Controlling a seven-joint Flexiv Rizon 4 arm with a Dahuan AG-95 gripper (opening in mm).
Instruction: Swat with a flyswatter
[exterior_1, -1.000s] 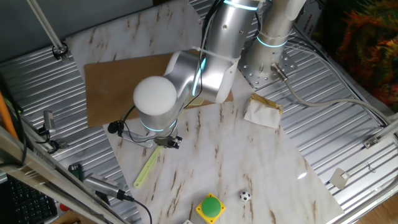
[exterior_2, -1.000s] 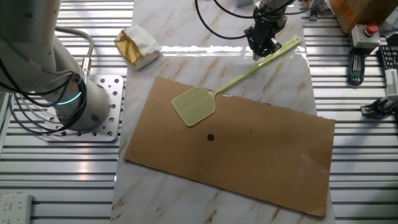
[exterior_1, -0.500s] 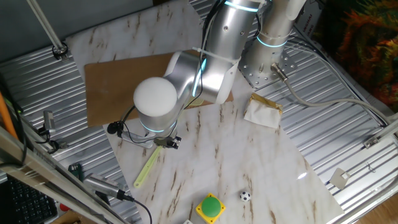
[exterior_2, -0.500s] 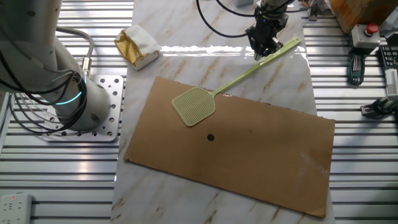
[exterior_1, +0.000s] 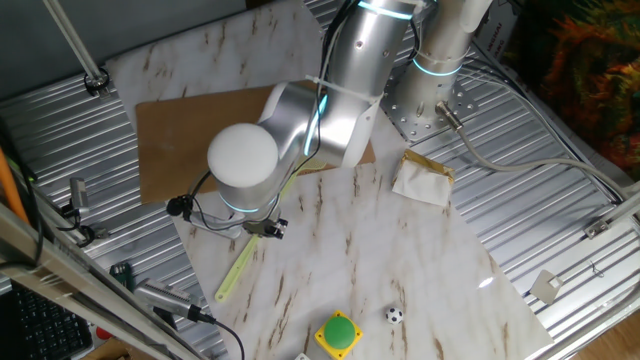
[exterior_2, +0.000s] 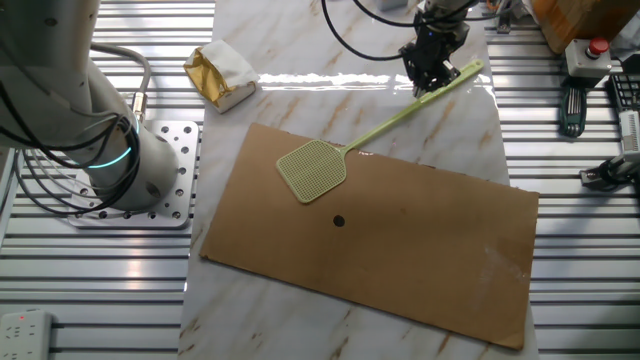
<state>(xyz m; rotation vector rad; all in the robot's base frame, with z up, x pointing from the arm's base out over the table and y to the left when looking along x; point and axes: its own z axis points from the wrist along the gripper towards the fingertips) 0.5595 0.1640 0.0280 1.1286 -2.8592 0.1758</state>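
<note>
Lying slantwise across the desk (exterior_2: 300, 30), the flyswatter (exterior_2: 390, 125) has its squarish mesh head flat on a brown cardboard sheet (exterior_2: 400, 250) and its long thin handle running off the sheet's far edge over the marble top. The tool (exterior_2: 432, 82) comes down over the handle close to its free end, near the far edge of the desk as the other fixed view shows it; its dark fingers sit right at the handle, but whether they are pinching it or only bracketing it I cannot tell from either side. From the one fixed view the arm's big white joint cap (exterior_1: 243, 158) hides most of the tool, and the yellow-green tail of the handle (exterior_1: 238, 268) pokes out beneath it toward the near edge, with a bit more of the handle and mesh head showing on its other side. A small dark spot (exterior_2: 339, 222) sits on the cardboard just beside the mesh head, apart from it. A crumpled gold-and-white wrapper (exterior_2: 222, 72) lies on the marble near the arm's bolted base plate (exterior_2: 170, 180). By the near edge in the one fixed view stand a green button on a yellow box (exterior_1: 339, 333) and a tiny football (exterior_1: 394, 316).
</note>
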